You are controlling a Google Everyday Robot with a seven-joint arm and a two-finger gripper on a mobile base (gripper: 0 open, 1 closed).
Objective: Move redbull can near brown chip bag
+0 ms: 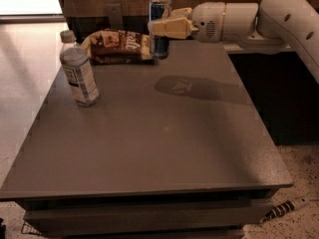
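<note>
Table: flat dark grey rectangular tabletop. It carries every item but the can, and the task's things are along its far edge.
Arm: white smooth-shelled robot arm. It reaches in from 2 o'clock, held level above the surface, and its shadow falls on the table below the wrist.
Brown chip bag: crinkled flat snack bag, dark brown middle with white lettering and yellow ends. It lies at 11 o'clock and serves as the fixed reference for the placement.
Water bottle: clear plastic bottle with white cap. It stands upright at 10 o'clock, well apart from the can and out of the arm's line.
Redbull can: slim blue and silver metal can. It is upright at 12 o'clock, just beside the bag's right end. Its base is lifted clear of the table.
Gripper: cream two-finger gripper, at 12 o'clock. It is clamped around the can's middle, which keeps the can vertical.
Task status: judged nearly complete, with release outstanding.
</note>
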